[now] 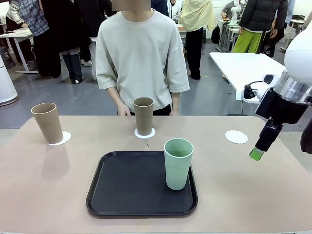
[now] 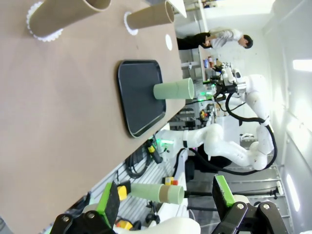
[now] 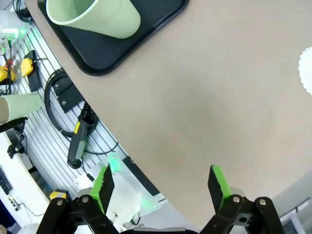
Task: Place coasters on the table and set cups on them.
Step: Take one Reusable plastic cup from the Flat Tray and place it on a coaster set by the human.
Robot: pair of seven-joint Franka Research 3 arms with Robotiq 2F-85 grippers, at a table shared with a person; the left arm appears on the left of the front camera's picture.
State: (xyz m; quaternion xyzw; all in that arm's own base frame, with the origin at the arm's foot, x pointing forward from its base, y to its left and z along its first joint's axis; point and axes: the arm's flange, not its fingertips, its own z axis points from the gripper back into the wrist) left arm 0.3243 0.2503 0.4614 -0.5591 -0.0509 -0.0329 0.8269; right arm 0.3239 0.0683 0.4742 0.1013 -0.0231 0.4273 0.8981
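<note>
mint cup [image 1: 178, 163] on black tray [image 1: 122, 195]

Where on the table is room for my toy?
Bare table between the black tray and the left tan cup, and between the tray and the empty coaster. The middle is crowded: tray, green cup, middle tan cup.

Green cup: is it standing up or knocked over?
Standing up. The green cup sits upright on the black tray, open mouth facing up.
</note>
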